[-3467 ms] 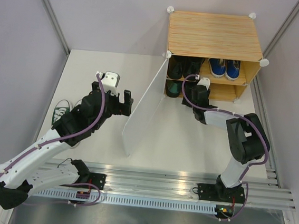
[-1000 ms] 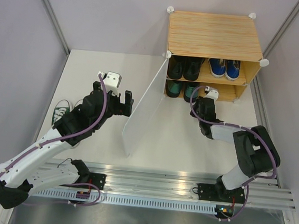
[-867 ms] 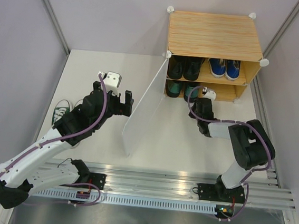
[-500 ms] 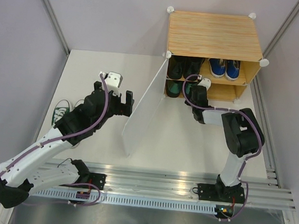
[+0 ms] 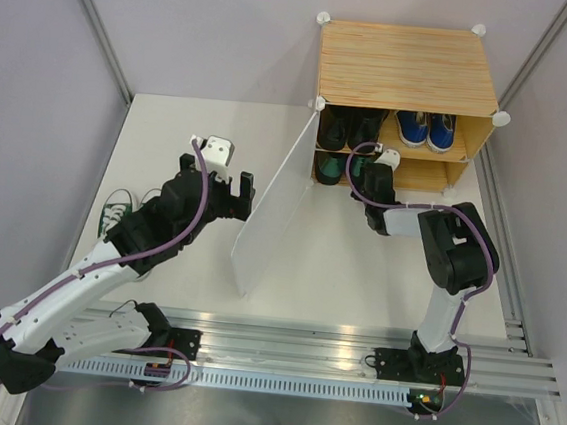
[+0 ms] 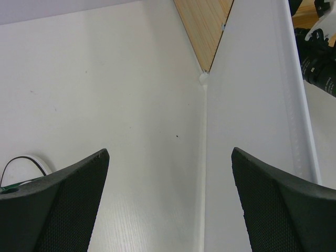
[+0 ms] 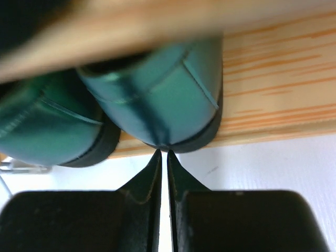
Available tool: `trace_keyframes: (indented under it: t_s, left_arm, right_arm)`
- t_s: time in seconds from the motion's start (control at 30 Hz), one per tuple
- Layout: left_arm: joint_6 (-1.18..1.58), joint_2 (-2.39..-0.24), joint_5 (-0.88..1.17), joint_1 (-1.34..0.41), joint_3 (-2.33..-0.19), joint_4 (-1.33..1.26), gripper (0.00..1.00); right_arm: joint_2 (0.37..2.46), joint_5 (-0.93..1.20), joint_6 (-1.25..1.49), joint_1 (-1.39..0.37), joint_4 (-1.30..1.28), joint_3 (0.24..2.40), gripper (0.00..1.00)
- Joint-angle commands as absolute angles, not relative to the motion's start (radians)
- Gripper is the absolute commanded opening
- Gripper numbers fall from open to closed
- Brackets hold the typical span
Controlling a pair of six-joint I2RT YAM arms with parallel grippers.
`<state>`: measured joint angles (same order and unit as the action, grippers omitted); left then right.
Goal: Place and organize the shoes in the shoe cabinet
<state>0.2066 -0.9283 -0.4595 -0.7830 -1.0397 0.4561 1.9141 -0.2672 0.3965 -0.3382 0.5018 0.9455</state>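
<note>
Green leather shoe (image 7: 157, 100) on the shoe cabinet (image 5: 408, 69)'s lower shelf (image 7: 262, 105) lies at twelve o'clock of the right gripper (image 7: 161, 157), whose pinched-together tips, pushing off-centre, could slew it against its mate (image 7: 47, 131); the left gripper (image 6: 169, 157) gapes wide apart.

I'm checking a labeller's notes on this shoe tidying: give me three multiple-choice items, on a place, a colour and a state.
1. Where in the cabinet are the blue sneakers? A upper shelf; B lower shelf; C on its top.
2. What colour is the shoe just ahead of the right pincer? A red; B dark green; C white.
3. How is the door? A shut; B taken off; C swung open.
Answers: 1 A, beside the black shoes up there; 2 B, the wrist view shows it; 3 C, it stands out from the front.
</note>
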Motion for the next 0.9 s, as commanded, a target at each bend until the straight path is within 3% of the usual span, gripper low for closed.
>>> trace_keyframes:
  t_s: [0.0,0.27,0.7,0.87]
  left_arm:
    - [0.173,-0.93,-0.451,-0.788,-1.031,0.417,1.0]
    - [0.175,-0.927,-0.451,-0.788,-1.031,0.416,1.0]
    - [0.173,-0.925,-0.453,-0.788,-1.031,0.417,0.99]
    - [0.172,-0.923,-0.453,-0.788,-1.031,0.416,1.0]
  right_arm:
    - [1.872,-0.25,0.41,-0.328,0.578,0.905,0.1]
    - [1.815,-0.252,0.428,-0.328,0.643,0.807,0.1]
    - [1.951,-0.284,0.388,-0.319,0.588,0.998,0.07]
    - [1.921,-0.262,0.397,-0.318,0.617,0.945,0.07]
